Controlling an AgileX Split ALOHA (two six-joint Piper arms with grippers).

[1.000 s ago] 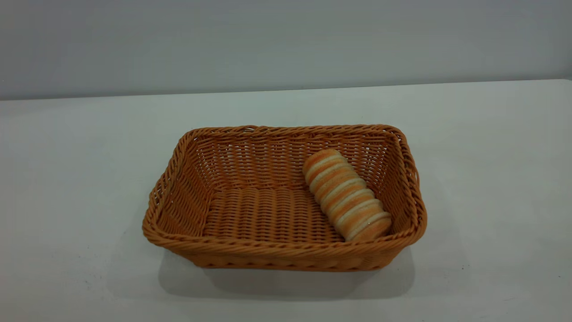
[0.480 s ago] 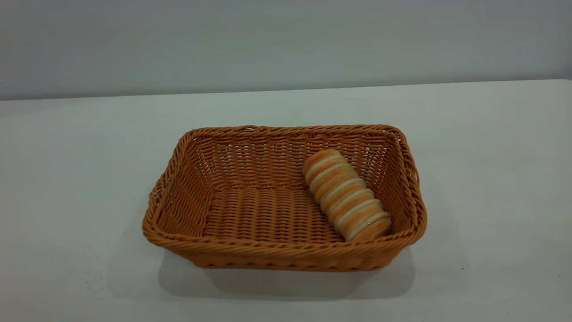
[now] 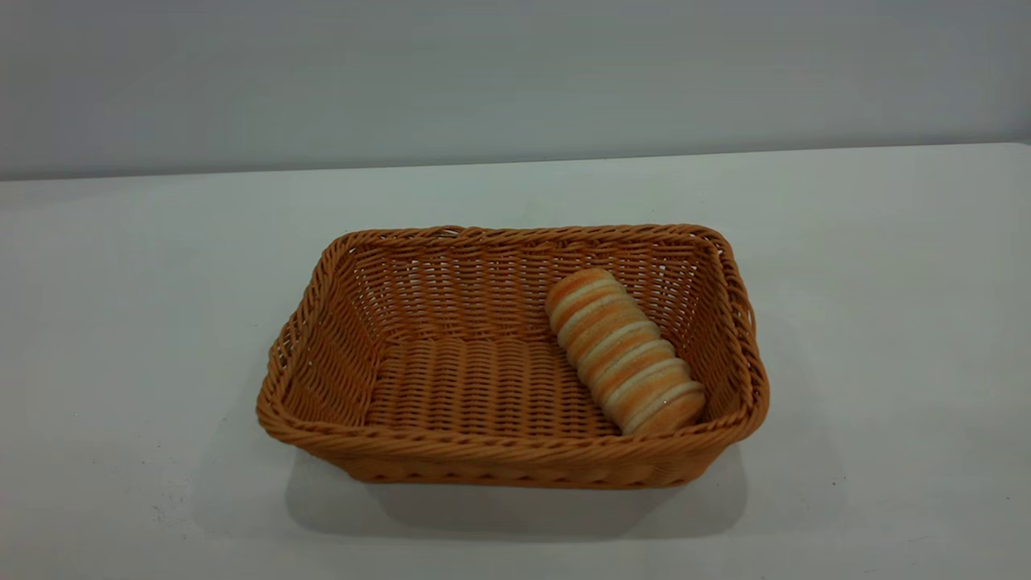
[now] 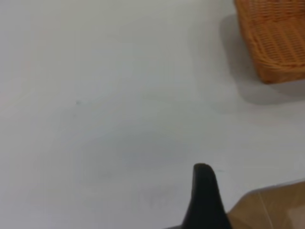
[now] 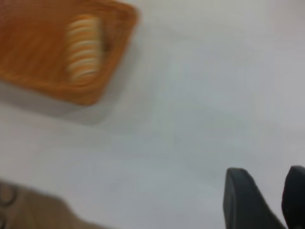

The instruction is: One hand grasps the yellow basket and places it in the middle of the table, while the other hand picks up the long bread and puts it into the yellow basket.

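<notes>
The yellow basket [image 3: 515, 453] stands on the white table [image 3: 137, 266] near its middle. The long bread [image 3: 624, 351] lies inside it, along its right side, slanted with one end against the front wall. Neither gripper shows in the exterior view. My left gripper [image 4: 205, 183] hangs over bare table near the table's edge, with a basket corner [image 4: 279, 45] far from it. My right gripper [image 5: 268, 172] is empty, its fingers a narrow gap apart, over bare table well away from the basket [image 5: 33, 55] and the bread [image 5: 85, 47].
The table's edge and a brown floor [image 4: 276, 207] show close to the left gripper. A brown floor patch [image 5: 28, 210] also shows in the right wrist view. A grey wall [image 3: 515, 72] runs behind the table.
</notes>
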